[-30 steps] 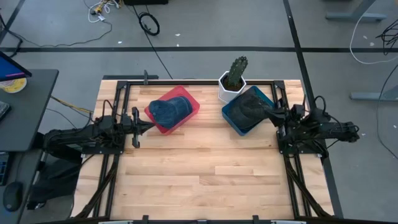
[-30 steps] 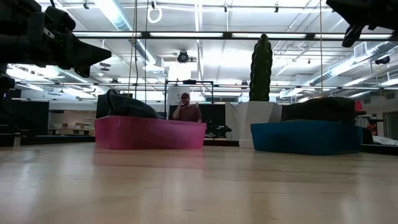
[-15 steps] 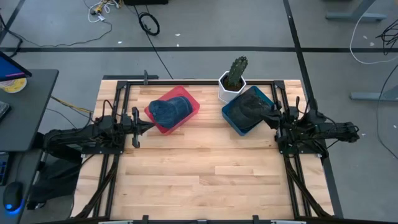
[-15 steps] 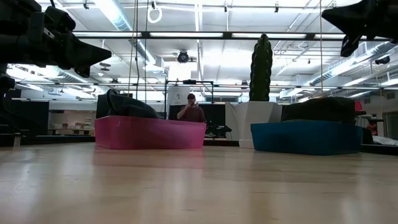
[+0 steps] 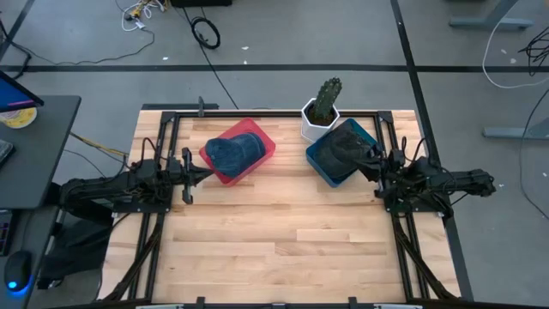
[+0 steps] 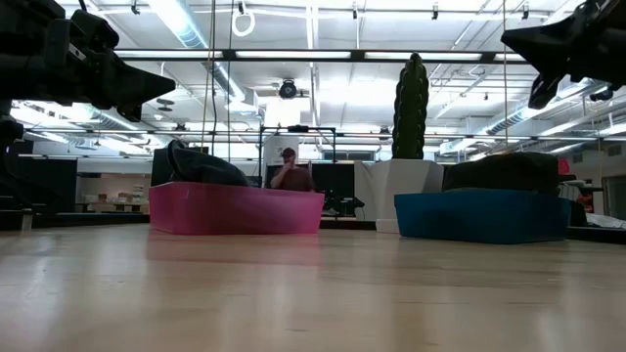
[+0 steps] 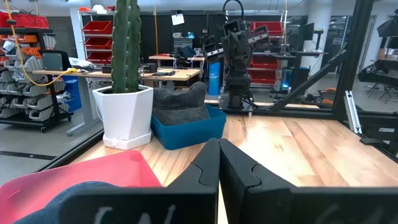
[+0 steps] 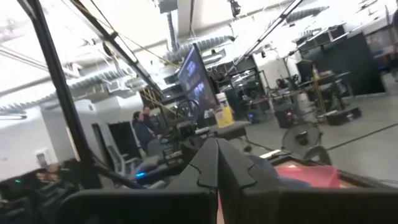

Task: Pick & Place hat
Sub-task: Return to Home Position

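Sat clenched, empty: L claw [image 5: 208,172] at 9 o'clock, R claw [image 5: 372,162] at 3. Judged cap [image 5: 233,153] soft, light; brim best hold.

Open tabletop [image 5: 283,232] before bins [image 5: 266,148], cactus [image 5: 325,99]

The left arm [image 5: 111,187] is lying folded low along the left side. Its left gripper [image 5: 199,172] is pointing inward, level, with fingers [image 7: 200,177] pressing flat together. The right arm [image 5: 446,182] is lying folded along the right side. Its right gripper [image 5: 371,165] is hanging raised, pointing inward and slightly upward, fingers [image 8: 202,167] meeting with no gap.
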